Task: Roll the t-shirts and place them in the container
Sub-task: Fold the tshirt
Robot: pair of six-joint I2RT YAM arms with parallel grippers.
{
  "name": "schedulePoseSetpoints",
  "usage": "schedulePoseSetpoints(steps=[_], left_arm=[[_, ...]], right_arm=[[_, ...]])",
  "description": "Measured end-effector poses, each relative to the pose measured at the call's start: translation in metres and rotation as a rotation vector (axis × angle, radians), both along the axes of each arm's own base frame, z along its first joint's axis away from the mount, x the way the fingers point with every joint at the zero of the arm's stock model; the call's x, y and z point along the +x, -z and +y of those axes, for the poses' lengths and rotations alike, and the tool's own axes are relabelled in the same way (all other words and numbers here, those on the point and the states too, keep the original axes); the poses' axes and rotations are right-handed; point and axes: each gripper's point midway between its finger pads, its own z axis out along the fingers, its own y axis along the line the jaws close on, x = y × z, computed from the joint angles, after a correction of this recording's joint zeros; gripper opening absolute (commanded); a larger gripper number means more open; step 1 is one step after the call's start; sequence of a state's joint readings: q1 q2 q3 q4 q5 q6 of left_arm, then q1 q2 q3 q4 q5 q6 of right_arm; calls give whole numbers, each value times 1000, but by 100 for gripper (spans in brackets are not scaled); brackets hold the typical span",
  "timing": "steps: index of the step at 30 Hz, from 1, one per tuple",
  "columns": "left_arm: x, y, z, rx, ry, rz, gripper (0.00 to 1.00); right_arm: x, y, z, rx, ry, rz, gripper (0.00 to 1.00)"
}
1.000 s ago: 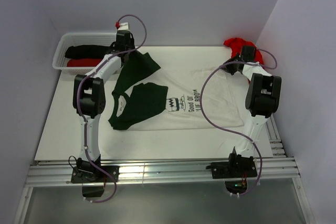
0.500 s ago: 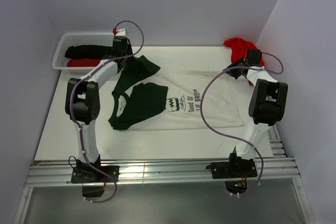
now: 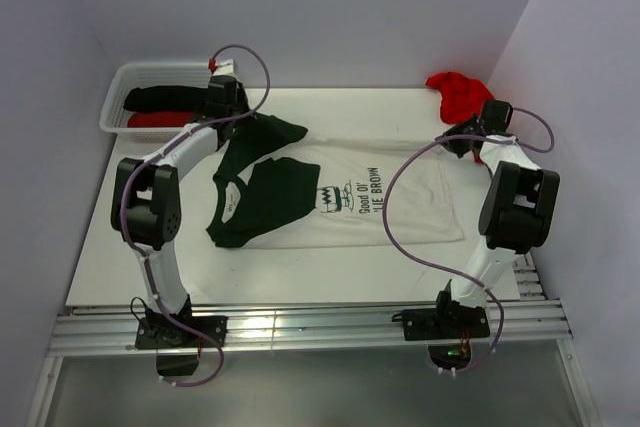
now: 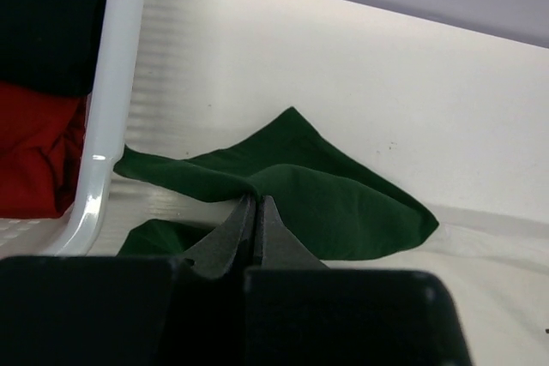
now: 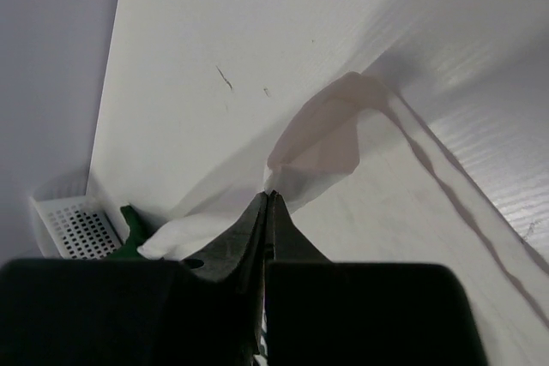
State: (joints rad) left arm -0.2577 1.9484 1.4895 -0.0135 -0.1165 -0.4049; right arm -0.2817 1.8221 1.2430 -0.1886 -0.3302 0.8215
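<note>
The white, green-sleeved t-shirt (image 3: 350, 229) is laid across the tabletop (image 3: 300, 269), its far sleeve (image 4: 343, 199) pinched by the tightly closed left end effector (image 4: 257, 205) and its far hem corner (image 5: 317, 139) by the closed right end effector (image 5: 268, 199) (seemingly so that it is pulled flat before rolling).

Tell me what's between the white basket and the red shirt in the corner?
In the top view: the left gripper pinching the green sleeve of the white tee beside the basket, then the tee's far edge and the right gripper pinching its corner next to the red t-shirt.
</note>
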Motion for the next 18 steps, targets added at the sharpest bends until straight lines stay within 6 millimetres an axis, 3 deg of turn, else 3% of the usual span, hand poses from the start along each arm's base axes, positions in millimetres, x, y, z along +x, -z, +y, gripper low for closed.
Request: schedulePoseSetpoints(steps=[18], left_arm=[[-52, -18, 12, -5, 1, -27, 0]], right_arm=[[-36, -19, -9, -6, 43, -22, 0]])
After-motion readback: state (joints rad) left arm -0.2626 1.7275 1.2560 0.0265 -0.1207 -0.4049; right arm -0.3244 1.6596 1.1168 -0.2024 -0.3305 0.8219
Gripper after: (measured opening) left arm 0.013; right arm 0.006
